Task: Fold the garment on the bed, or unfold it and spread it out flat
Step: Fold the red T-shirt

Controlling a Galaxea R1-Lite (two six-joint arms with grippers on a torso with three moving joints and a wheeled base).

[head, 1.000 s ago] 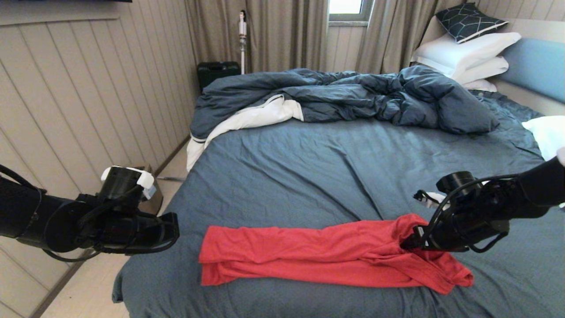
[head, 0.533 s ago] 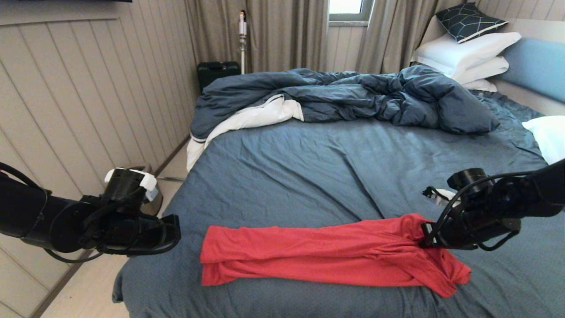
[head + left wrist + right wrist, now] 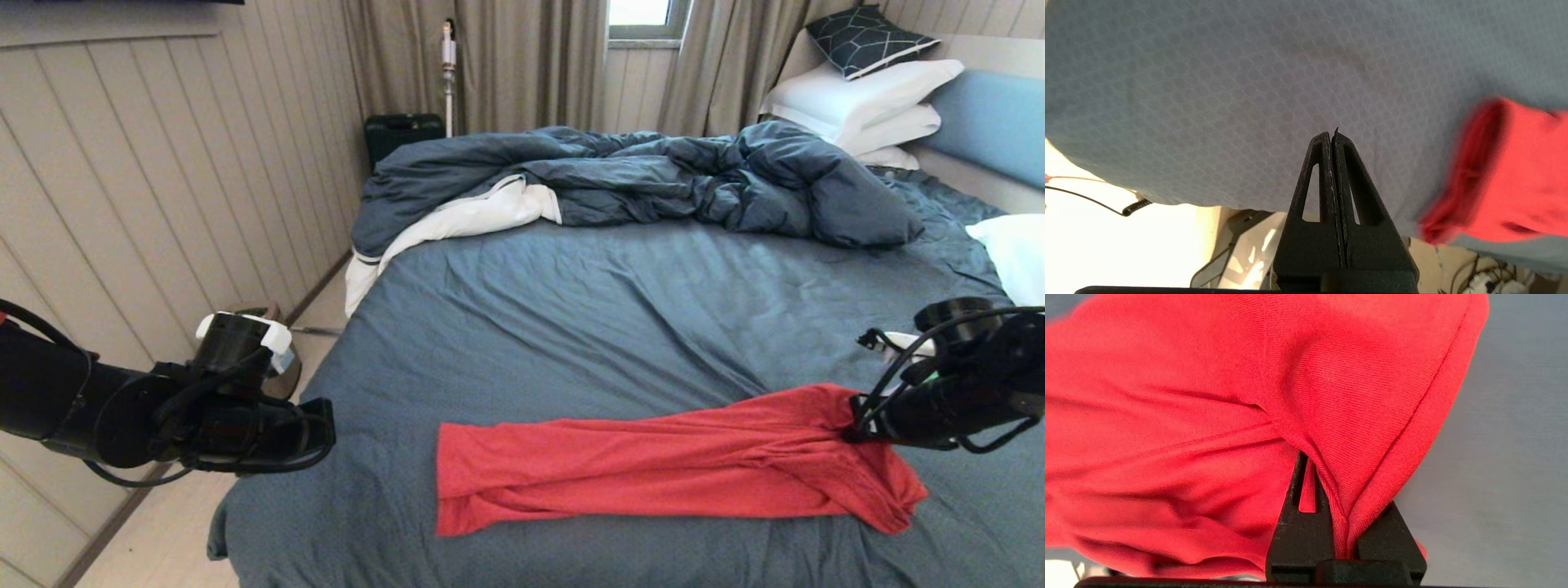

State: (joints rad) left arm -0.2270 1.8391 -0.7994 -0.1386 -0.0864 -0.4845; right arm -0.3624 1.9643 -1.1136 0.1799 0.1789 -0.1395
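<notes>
Fingers pinching red shirt on bed
Right gripper (image 3: 851, 418) fingers (image 3: 1294, 522) clamp a fold of the shirt (image 3: 653, 461), stretched along the bed's (image 3: 571, 310) near edge; left gripper (image 3: 1333, 136), pressed shut, hovers off the near left corner.

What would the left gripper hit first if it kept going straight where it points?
Most likely the bare sheet of the bed: the shut left gripper aims at it, with the red garment off to the side, though depth is hard to judge.

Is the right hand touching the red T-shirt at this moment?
Touching. The right wrist view shows the right hand shut on a pinched fold of the red T-shirt.
</notes>
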